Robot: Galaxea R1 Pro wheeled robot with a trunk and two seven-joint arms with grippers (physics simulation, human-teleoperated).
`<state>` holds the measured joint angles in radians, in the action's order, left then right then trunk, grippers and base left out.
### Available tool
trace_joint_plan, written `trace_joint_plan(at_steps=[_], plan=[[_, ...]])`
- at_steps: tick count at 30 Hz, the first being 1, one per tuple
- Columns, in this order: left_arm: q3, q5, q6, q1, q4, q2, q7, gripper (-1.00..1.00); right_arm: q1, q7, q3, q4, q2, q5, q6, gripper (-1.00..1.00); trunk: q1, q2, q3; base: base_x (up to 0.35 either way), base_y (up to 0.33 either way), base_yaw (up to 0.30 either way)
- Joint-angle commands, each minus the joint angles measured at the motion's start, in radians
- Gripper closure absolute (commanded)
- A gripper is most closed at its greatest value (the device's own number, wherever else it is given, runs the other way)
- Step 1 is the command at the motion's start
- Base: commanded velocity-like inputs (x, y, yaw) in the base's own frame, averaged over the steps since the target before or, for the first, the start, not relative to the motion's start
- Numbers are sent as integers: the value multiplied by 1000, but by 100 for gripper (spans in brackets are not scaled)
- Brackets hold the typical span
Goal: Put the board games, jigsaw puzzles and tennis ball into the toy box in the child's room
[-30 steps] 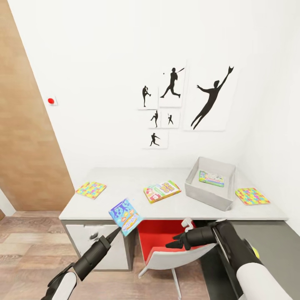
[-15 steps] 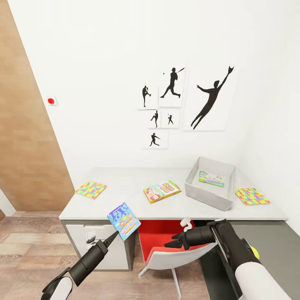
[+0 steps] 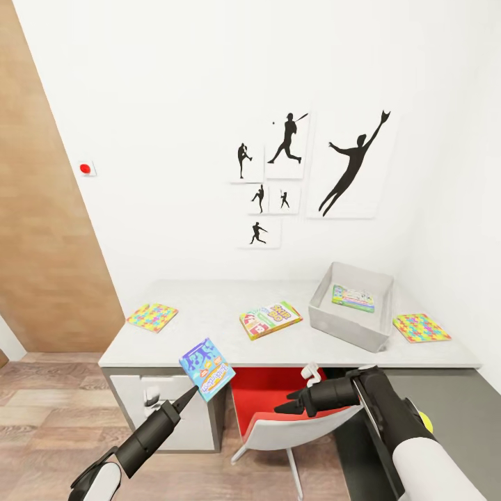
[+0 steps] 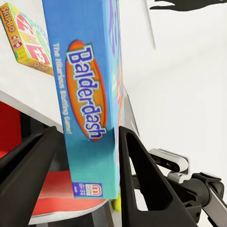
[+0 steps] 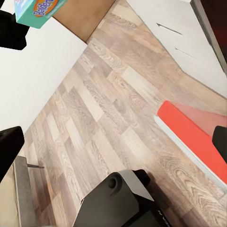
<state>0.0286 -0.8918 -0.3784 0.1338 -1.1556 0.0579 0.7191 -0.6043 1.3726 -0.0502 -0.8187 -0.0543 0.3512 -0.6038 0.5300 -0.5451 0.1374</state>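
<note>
My left gripper [image 3: 194, 390] is shut on the lower edge of the teal-blue "Balderdash" board game [image 3: 207, 369], held tilted in front of the table's [image 3: 209, 303] front edge. The wrist view shows both fingers clamping the box [image 4: 90, 109]. The yellow and red Skip-Bo game [image 3: 270, 319] lies mid-table. The grey toy box [image 3: 346, 325] stands right of it with a green-edged game [image 3: 353, 298] inside. One jigsaw puzzle [image 3: 152, 316] lies at the table's left end, another [image 3: 421, 327] right of the toy box. My right gripper [image 3: 281, 408] hangs open and empty below the tabletop. A yellow-green ball [image 3: 425, 421] peeks out beside my right forearm.
A red chair with a white back [image 3: 268, 393] is tucked under the table, right by my right gripper. White drawers [image 3: 139, 396] sit under the left end. Wood-plank floor [image 5: 94, 123] spreads below. The wall [image 3: 292, 174] with black player silhouettes rises behind the table.
My left arm drew back and down a little with the teal-blue game in it, then held still. The right arm has hardly moved.
</note>
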Motion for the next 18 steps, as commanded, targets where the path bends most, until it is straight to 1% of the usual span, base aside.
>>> trace_joint_plan(at_steps=[1, 13, 18], plan=[[0, -9, -9, 1, 0, 0, 1, 100, -1, 8, -3, -1, 1, 9, -9, -100, 0, -2, 2, 0, 0, 0], [-1, -9, -10, 2, 0, 0, 1, 100, 0, 8, -3, -2, 0, 8, -9, -100, 0, -2, 2, 0, 0, 0], [28, -36, -12, 3, -4, 8, -1, 100, 1, 11, -5, -10, -28, -7, -13, -100, 0, -2, 2, 0, 0, 0]])
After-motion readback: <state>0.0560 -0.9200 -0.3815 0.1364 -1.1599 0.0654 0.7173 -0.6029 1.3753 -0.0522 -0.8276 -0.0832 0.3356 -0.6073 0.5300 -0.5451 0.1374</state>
